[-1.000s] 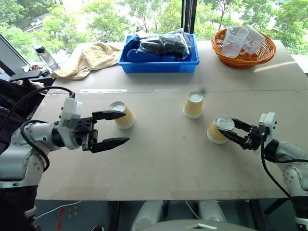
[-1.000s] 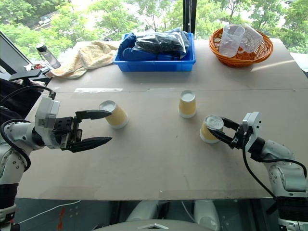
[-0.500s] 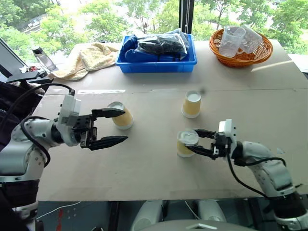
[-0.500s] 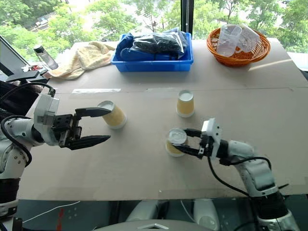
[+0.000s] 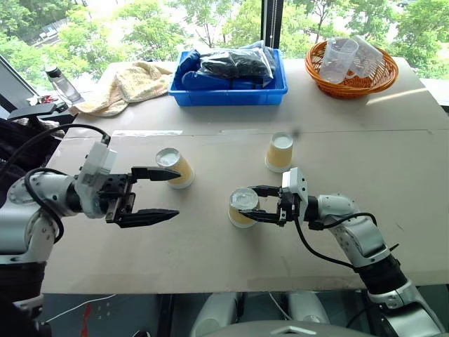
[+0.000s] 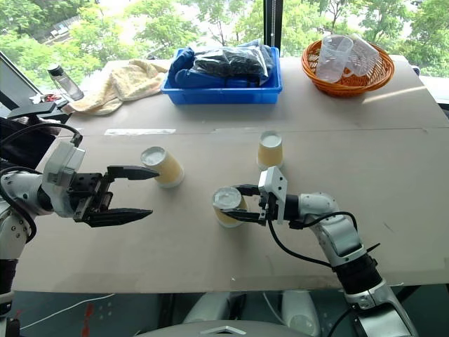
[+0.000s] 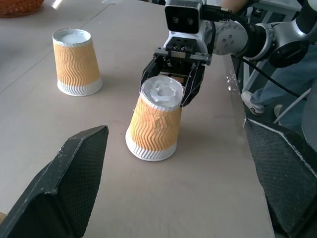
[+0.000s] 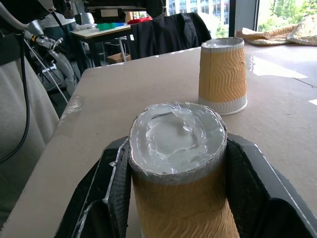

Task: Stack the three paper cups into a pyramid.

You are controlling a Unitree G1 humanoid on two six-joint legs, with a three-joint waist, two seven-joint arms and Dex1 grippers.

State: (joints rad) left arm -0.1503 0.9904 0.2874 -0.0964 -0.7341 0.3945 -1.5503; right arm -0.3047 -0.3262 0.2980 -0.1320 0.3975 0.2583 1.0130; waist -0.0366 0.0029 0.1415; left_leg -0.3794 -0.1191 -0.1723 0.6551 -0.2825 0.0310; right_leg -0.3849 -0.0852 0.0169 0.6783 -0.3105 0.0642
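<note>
Three upside-down paper cups are spread across the middle of the table (image 5: 393, 232), with bare board left toward the near edge. The right gripper (image 5: 254, 203), reached in level from the right edge, is clamped on the tilted middle cup (image 5: 240, 207) by its upper end. The left gripper (image 5: 156, 196), pointed rightward near the left edge, is held wide around nothing, just before the left cup (image 5: 175, 167). The far cup (image 5: 279, 152) is left standing alone toward the blue bin (image 5: 231, 93).
</note>
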